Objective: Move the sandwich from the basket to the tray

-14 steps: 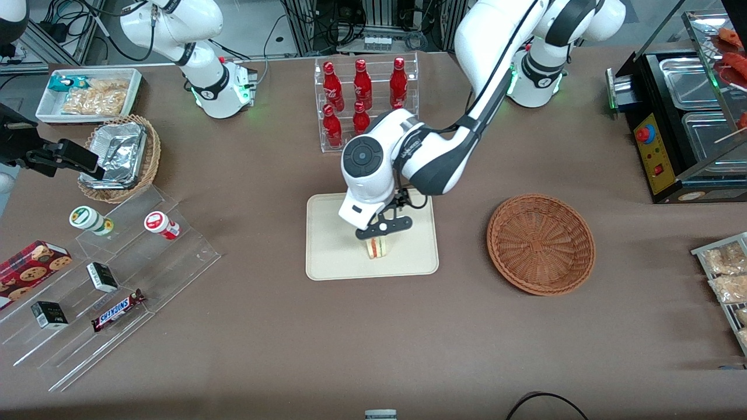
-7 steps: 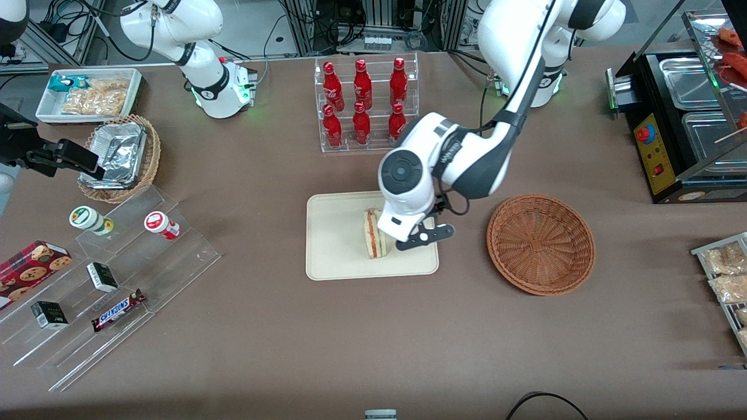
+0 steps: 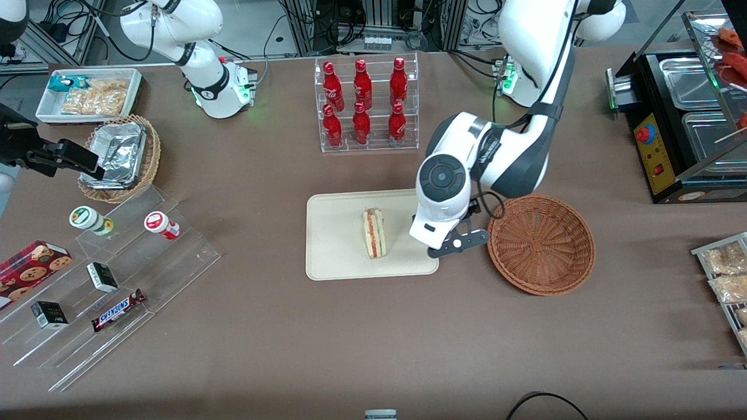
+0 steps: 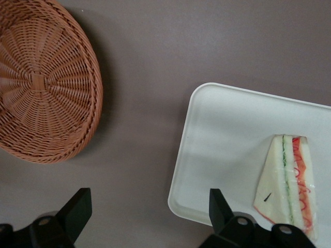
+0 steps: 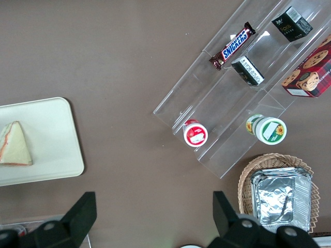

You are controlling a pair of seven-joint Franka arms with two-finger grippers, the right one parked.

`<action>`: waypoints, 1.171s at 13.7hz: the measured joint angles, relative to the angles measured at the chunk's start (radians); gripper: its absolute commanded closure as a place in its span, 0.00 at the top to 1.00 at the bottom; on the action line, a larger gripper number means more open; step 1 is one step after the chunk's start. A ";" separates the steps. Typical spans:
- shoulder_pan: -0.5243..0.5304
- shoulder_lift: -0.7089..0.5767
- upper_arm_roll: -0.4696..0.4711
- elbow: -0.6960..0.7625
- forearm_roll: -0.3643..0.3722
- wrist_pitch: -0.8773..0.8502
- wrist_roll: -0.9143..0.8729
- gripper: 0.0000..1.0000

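Brown table (image 3: 373, 338), sandwich (image 3: 373, 233) (pincer (image 4: 147, 209) tips in view)

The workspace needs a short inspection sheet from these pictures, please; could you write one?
Surface: brown table, no spills seen.
Job's things: sandwich lies on the tray; brown basket beside the tray holds nothing.
Clutter: red bottles in a clear rack; snack steps; tan basket with foil container; white bin.
Grippers: gripper open, above the tray's edge nearest the brown basket.
Cables: black cable at the table's near edge.
Surroundings: food warmer.
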 measured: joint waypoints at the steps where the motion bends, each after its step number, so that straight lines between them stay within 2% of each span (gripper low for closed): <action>1: 0.007 -0.024 0.005 -0.014 0.001 -0.003 0.006 1.00; 4: 0.153 -0.101 -0.074 -0.035 0.004 -0.049 0.086 1.00; 8: 0.380 -0.220 -0.190 -0.052 0.008 -0.147 0.304 1.00; 13: 0.599 -0.394 -0.294 -0.171 0.021 -0.208 0.539 1.00; 16: 0.718 -0.460 -0.359 -0.186 0.055 -0.263 0.635 1.00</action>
